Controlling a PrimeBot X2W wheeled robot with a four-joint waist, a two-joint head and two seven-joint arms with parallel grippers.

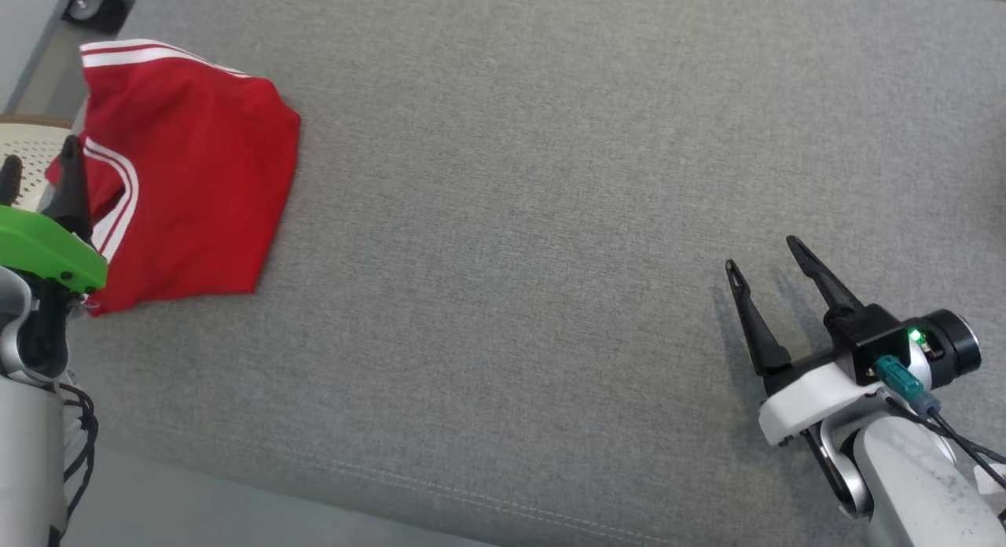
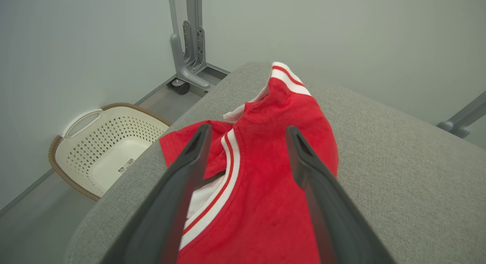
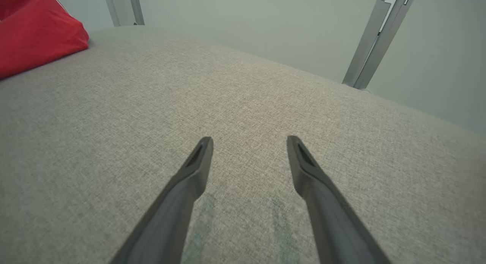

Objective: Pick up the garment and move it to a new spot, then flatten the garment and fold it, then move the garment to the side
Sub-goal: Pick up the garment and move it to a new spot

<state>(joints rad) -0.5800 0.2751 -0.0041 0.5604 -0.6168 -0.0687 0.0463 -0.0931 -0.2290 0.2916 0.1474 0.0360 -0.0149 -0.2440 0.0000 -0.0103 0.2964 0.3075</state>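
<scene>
The garment (image 1: 192,185) is a red top with white stripes, lying loosely crumpled at the far left of the grey padded surface (image 1: 519,217). My left gripper (image 1: 39,166) hovers at its left edge, open; in the left wrist view its fingers straddle the garment (image 2: 262,157) with nothing pinched between the left gripper's (image 2: 246,133) tips. At the lower right my right gripper (image 1: 761,252) stands open over bare fabric, far from the garment. The right wrist view has the right gripper (image 3: 248,140) open above the surface and a corner of the garment (image 3: 34,32) at top left.
A cream perforated laundry basket (image 2: 102,150) stands on the floor just off the surface's left end, also seen as a basket rim (image 1: 27,150) behind my left gripper. Grey metal frame legs (image 2: 188,44) and a wall lie beyond. The surface's front seam (image 1: 440,492) runs near me.
</scene>
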